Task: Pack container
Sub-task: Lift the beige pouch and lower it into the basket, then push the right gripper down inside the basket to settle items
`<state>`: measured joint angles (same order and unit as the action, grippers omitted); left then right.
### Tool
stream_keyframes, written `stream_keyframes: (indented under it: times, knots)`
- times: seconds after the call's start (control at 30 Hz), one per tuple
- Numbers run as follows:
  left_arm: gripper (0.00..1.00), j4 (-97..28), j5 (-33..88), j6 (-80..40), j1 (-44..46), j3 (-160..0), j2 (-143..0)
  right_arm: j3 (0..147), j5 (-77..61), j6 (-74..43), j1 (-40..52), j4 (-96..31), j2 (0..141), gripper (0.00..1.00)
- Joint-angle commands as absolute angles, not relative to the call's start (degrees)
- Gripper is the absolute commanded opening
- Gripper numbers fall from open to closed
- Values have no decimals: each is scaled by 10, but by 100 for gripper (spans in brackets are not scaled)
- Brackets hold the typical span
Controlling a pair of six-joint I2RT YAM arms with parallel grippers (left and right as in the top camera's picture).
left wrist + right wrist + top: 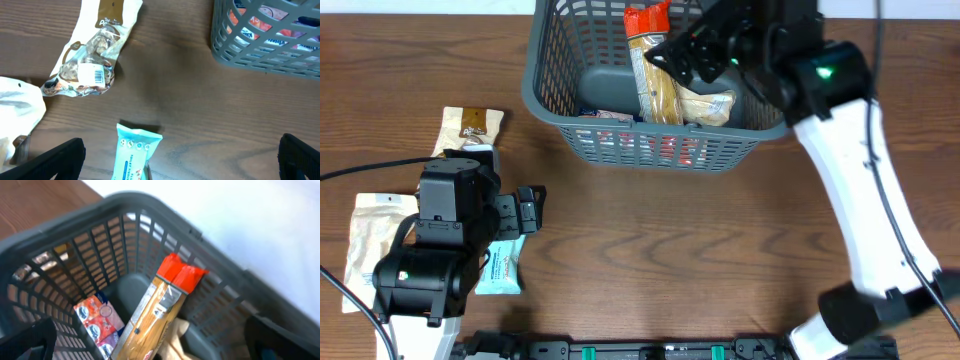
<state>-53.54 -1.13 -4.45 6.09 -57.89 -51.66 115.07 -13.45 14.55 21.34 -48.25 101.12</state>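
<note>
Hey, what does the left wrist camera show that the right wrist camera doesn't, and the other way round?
Only the left wrist view: three packets lying loose on the table: a clear-windowed snack packet, a light blue packet and a white bag at the left edge. The container is seen from outside.
Only the right wrist view: the container's inside, where a tall red-topped packet stands tilted and a red-and-blue packet rests by the lattice wall.
Both: the grey container and some brown wooden table.

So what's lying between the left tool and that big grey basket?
Nothing. From the left tool to the basket, the overhead view shows only bare wooden table.
</note>
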Motion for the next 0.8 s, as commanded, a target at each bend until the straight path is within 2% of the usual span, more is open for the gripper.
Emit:
stream_keyframes:
  times: [0.0, 0.27, 0.77]
  knots:
    - [99, -535, -22, -41, 58, -590, -516, 1146, -122, 76, 221, -475, 1080, 99]
    - [99, -535, -22, -41, 58, -590, -516, 1146, -14, -83, 252, -400, 1138, 99]
    - [99, -536, -22, -41, 58, -590, -516, 1146, 48, -159, 283, -405, 1201, 99]
